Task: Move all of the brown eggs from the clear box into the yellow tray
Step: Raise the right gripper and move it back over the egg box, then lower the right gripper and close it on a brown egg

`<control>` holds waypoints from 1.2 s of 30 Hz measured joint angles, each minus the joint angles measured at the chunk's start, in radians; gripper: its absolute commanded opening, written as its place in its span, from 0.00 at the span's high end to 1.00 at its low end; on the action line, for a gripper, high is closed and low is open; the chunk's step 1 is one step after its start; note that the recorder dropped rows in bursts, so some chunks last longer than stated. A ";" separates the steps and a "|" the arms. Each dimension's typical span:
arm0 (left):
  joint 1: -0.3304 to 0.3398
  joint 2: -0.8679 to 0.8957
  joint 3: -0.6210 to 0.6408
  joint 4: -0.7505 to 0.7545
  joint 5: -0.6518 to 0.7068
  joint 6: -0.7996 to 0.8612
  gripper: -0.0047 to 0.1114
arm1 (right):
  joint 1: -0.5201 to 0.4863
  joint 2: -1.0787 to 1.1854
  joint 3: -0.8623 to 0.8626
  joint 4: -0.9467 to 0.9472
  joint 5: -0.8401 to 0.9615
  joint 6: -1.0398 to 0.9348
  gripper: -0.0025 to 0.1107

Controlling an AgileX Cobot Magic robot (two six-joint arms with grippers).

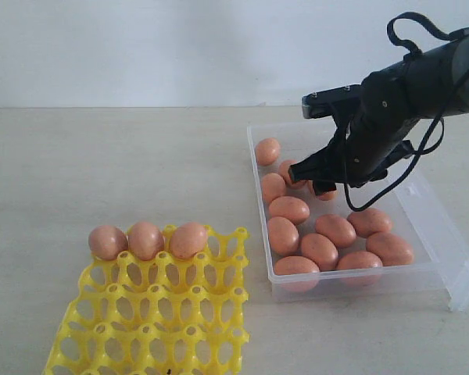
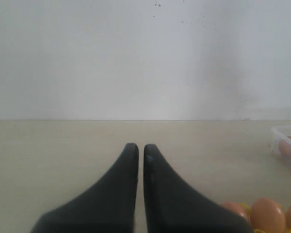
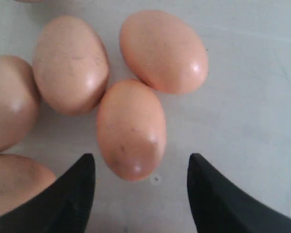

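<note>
My right end effector (image 3: 141,162) hangs low inside the clear box (image 1: 413,279), fingers spread wide and holding nothing. One egg (image 3: 131,128) lies just ahead of the gap between them, untouched. It is hemmed in. A second egg (image 3: 70,65) presses against one side of it and a third (image 3: 162,51) against its far end, and two more crowd in beside one finger, so only the other finger has bare box floor next to it.

Seen from outside, most of the brown eggs (image 1: 289,208) are in the box, packed toward its left wall and near end (my arm hides part of the far group). A black cable (image 1: 373,200) loops down from my wrist over them. The box's flap (image 1: 456,248) lies open along the right long side.

The yellow tray (image 1: 152,320) sits close beside the box, on the near left. Three eggs (image 1: 146,240) stand side by side in its far row and the other cups are open.

My left end effector (image 2: 140,148) is off to the left with its fingers pressed nearly together (only a thin slit shows) and grips nothing. The tray's eggs are at the edge of its view.

Everything rests on a pale beige desk (image 1: 125,172) with a faint grain, which runs back to a plain white wall (image 1: 180,47).
</note>
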 measured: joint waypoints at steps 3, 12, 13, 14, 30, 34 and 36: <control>0.000 0.000 0.000 0.000 0.000 0.000 0.92 | 0.000 0.000 0.000 0.047 -0.041 -0.044 0.55; 0.000 0.000 0.000 0.000 0.000 0.000 0.92 | 0.000 0.015 -0.002 0.069 -0.101 -0.081 0.55; 0.000 0.000 0.000 0.000 0.000 0.000 0.92 | 0.000 0.023 -0.002 0.069 -0.101 -0.081 0.55; 0.000 0.000 0.000 0.000 0.000 0.000 0.92 | 0.000 0.029 -0.002 0.069 -0.106 -0.081 0.55; 0.000 0.000 0.000 0.000 0.000 0.000 0.92 | 0.000 0.079 -0.002 0.069 -0.135 -0.081 0.91; 0.000 0.000 0.000 0.000 0.000 0.000 0.92 | 0.000 0.079 -0.002 0.069 -0.139 -0.081 0.98; 0.000 0.000 0.000 0.000 0.000 0.000 0.92 | 0.000 0.079 -0.002 0.069 -0.139 -0.081 0.98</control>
